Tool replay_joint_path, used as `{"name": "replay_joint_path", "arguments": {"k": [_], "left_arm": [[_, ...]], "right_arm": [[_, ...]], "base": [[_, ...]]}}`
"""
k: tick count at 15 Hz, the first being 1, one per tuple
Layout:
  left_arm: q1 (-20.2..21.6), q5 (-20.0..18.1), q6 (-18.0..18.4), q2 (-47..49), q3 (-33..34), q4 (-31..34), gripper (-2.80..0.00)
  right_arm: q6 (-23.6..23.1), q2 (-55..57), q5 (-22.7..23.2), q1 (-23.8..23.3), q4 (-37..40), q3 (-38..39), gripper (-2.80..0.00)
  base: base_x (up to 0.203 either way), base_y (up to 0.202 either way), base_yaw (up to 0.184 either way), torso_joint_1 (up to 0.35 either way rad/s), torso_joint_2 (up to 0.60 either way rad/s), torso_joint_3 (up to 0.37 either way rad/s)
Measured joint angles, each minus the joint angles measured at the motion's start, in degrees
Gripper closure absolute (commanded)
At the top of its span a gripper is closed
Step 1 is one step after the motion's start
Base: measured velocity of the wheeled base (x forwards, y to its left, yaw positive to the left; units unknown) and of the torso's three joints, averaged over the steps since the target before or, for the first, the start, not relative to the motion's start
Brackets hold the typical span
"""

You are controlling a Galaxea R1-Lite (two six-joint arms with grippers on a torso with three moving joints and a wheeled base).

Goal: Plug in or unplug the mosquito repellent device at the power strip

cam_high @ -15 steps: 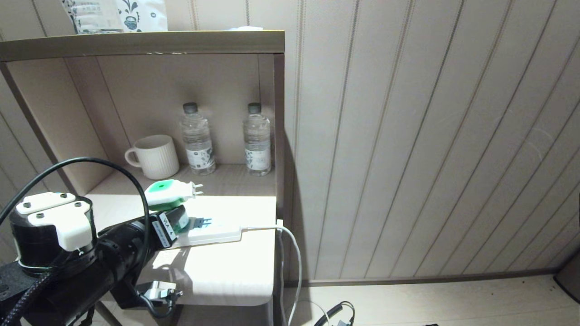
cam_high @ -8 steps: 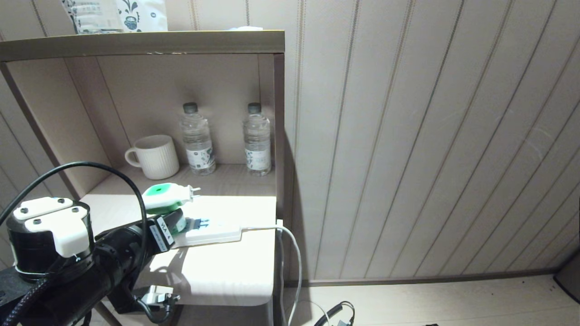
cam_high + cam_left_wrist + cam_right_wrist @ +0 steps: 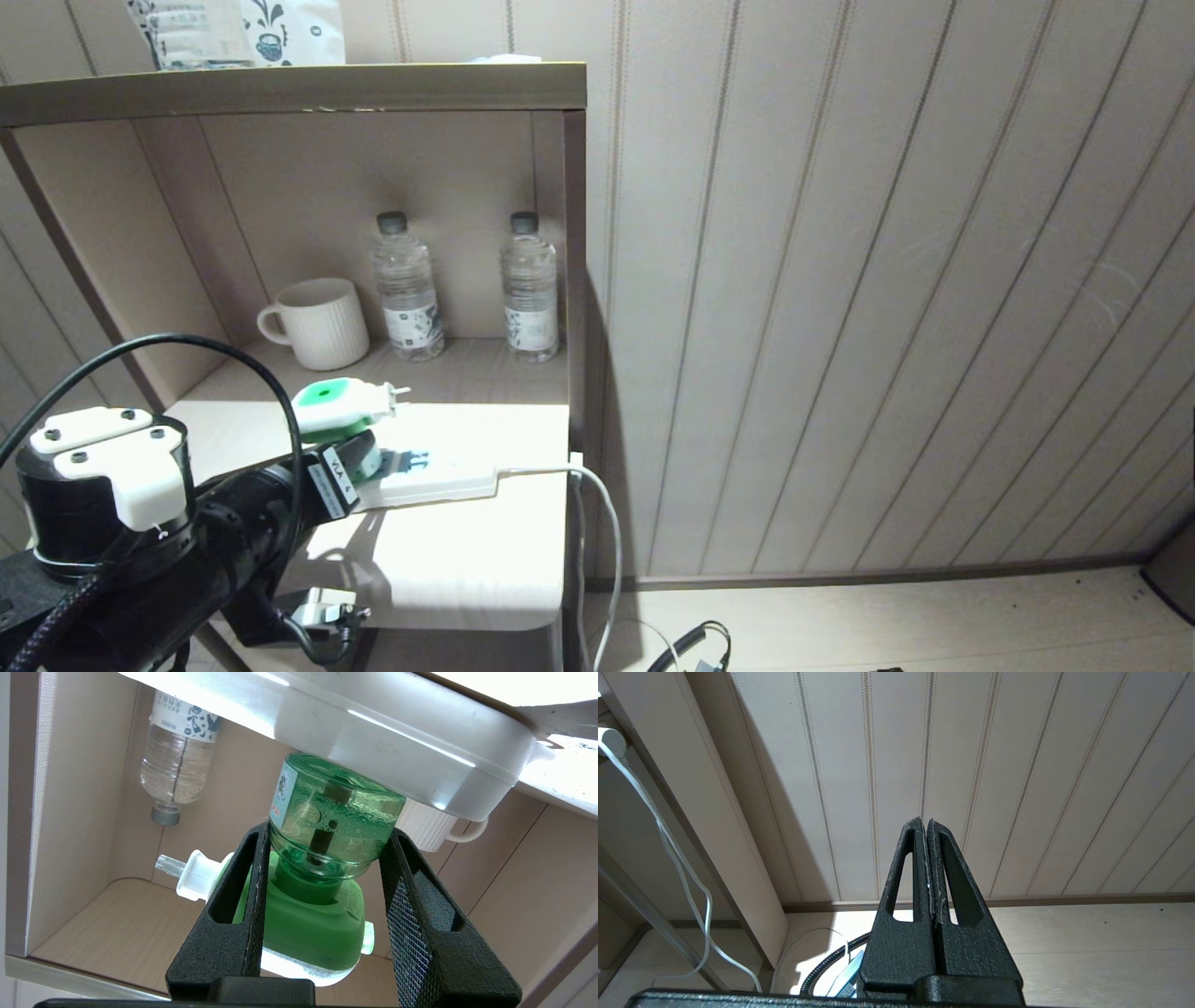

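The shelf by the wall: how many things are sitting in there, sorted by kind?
Water bottles: 2
Mugs: 1
Mosquito repellent devices: 1, gripped by the left gripper
Power strips: 1
Total: 5

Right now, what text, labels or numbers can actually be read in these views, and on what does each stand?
"VIA 4", roughly: sticker on the left gripper, partly legible.
Water bottle label: printed characters and a leaf pattern, too small to read.
Mosquito repellent device: small label on the bottle, blurred.
Bag on the shelf top: print unreadable.
Power strip: no readable marking.
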Motion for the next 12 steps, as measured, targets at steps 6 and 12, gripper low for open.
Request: {"name": "replay_joint_path", "arguments": {"k": [6,12], "left_arm": [[0.0,-0.2,0.8,0.5,-1.6,0.4,-2.80],[-0.9,-0.7,0.6,0.4,-1.5,0.3,-2.80]], "right_arm": [[0.0,0.0,0.0,0.0,0.0,0.0,0.00],[0.0,0.0,0.0,0.0,0.0,0.0,0.00]], "base": [[0.000,0.000,0.000,0.000,0.00,0.000],[0.000,0.000,0.000,0.000,0.00,0.000]]}}
